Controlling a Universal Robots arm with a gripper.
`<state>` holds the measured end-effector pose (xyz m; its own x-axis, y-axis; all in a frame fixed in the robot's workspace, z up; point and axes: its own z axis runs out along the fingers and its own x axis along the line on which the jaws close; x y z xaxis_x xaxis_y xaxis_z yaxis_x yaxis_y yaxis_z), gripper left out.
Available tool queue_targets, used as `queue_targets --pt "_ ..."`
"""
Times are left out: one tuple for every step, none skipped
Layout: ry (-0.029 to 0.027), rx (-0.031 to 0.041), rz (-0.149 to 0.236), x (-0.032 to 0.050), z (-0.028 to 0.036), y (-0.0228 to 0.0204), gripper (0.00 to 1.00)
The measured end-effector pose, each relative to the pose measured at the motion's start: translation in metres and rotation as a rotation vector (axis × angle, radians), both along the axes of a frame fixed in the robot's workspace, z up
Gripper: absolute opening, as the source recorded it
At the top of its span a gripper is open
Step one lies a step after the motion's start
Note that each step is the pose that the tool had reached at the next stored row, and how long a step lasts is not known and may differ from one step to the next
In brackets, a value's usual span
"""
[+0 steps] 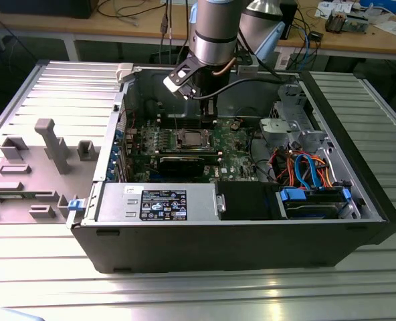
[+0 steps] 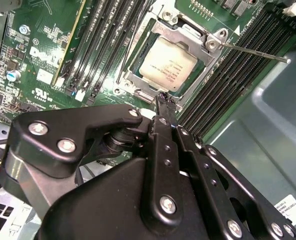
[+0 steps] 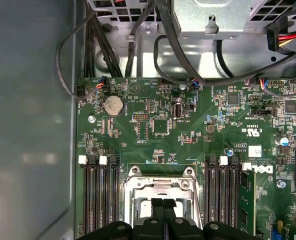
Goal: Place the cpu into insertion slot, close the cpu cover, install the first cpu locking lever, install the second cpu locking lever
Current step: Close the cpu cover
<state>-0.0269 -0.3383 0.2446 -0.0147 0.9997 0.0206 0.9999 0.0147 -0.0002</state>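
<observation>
I'm looking down into an open computer case (image 1: 238,247) that lies on the ribbed metal desk (image 1: 37,281). It takes up most of the exterior view, and the arm (image 1: 215,33) comes in from the upper middle of that frame. The green motherboard (image 1: 235,140) sits on the case floor near the frame's centre.

In the second wrist view the tool (image 2: 164,100) has its black fingers brought together with nothing visible between them. The tips are at the edge of the insertion slot (image 2: 125,82), just beside one corner of it. The first wrist view shows the same pinched tips over the slot.

The cpu (image 2: 168,62) is already seated in that slot, flat, with its dull grey top showing through the window of the cpu cover (image 2: 188,35). As far as I can judge, the cover is lying down around the chip. A thin locking lever (image 2: 253,52) sticks out from one corner over the black memory slots (image 2: 108,45), and to me it looks unlatched.

On handling, the chip is light, rigid and delicate underneath, so I'd leave it alone. The cover is thin, springy sheet metal and is best pressed on its frame. The lever is stiff, slick spring wire, and I'd take it near the free end.
</observation>
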Motion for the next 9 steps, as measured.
queue_targets --pt "0.0 0.0 0.0 0.0 0.0 0.0 0.11" --pt "0.0 0.0 0.0 0.0 0.0 0.0 0.11" --pt "0.0 0.0 0.0 0.0 0.0 0.0 0.11" --pt "-0.0001 0.0001 0.0 -0.0003 -0.0003 0.0 0.11" --pt "-0.0002 0.0004 0.0 -0.0007 -0.0007 0.0001 0.11" --pt "0.0 0.0001 0.002 -0.0038 -0.0016 0.0 0.11" --pt "-0.0001 0.0003 0.003 -0.0077 -0.0031 0.0 0.11" --pt "0.0 0.0002 0.004 -0.011 -0.0055 0.0 0.11" --pt "0.0 0.0002 0.005 -0.0132 -0.0068 0.0 0.11"
